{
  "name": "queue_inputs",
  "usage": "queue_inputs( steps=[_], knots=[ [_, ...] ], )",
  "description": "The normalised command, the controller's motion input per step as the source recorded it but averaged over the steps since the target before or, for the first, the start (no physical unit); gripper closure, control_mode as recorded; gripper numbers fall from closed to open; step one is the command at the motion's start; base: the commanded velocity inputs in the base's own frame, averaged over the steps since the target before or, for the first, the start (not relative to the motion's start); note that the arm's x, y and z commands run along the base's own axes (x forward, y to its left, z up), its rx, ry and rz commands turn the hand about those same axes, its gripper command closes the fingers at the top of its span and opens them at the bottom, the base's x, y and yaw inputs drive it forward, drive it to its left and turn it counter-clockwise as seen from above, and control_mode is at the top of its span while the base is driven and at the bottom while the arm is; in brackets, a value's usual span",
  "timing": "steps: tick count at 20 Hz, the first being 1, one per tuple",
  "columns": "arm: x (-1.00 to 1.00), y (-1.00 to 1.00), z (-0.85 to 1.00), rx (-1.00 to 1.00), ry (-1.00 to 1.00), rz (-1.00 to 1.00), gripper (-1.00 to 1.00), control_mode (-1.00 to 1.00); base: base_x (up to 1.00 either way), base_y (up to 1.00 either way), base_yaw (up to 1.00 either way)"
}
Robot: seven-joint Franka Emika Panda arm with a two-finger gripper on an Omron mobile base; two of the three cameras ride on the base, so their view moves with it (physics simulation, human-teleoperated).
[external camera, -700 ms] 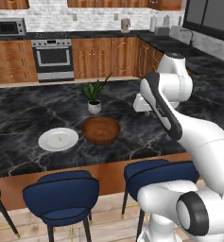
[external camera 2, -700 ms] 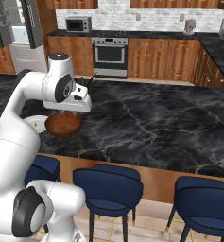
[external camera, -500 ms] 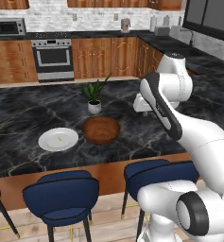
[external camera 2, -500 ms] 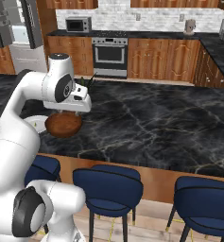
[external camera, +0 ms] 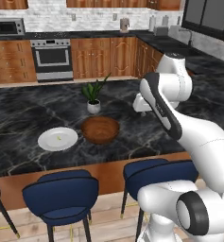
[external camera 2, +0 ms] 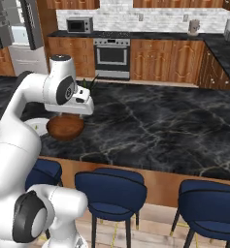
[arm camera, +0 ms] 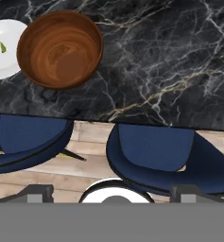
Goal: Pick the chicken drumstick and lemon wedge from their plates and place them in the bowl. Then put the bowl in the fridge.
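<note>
— What did we see from the left base view?

— The black marbled surface (external camera: 19, 118) ran wide, with open stone on both sides of the round reddish-brown wooden bowl (external camera: 100, 129). The bowl sat near the front edge, just beside the flat white plate (external camera: 57, 139), which carried the tiny lemon wedge (external camera: 59, 138). A small potted plant (external camera: 93, 94) stood just behind the bowl. Blue stools (external camera: 61, 194) lined the near edge.

— And from the right base view?

— The bowl (external camera 2: 64, 127) lay partly behind the arm, close to the front edge; to its right the dark veined stone stretched bare. The fridge (external camera 2: 17, 34) stood at the far left with its door open.

— The hand view?

— We looked down on the smooth, deep bowl (arm camera: 60, 49), empty, just beside the plate (arm camera: 2, 49) with the wedge (arm camera: 3, 47) on it. The surface's front edge (arm camera: 132, 122) crossed the picture above two stool seats. The hand (arm camera: 111, 191) hung above the stools, its fingers (arm camera: 35, 193) spread about as wide as they go, holding and touching nothing.
</note>
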Motion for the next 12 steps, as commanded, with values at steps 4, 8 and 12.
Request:
queue_inputs(
  steps=[4,8,12],
  knots=[
    [0.00,0.00,0.00,0.00,0.00,0.00,-1.00,1.00,-0.46,0.48,-0.14],
    [0.00,0.00,0.00,0.00,0.00,0.00,-1.00,1.00,-0.36,0.69,-0.17],
    [0.00,0.00,0.00,0.00,0.00,0.00,-1.00,1.00,-0.21,0.73,-0.15]
  ],
)
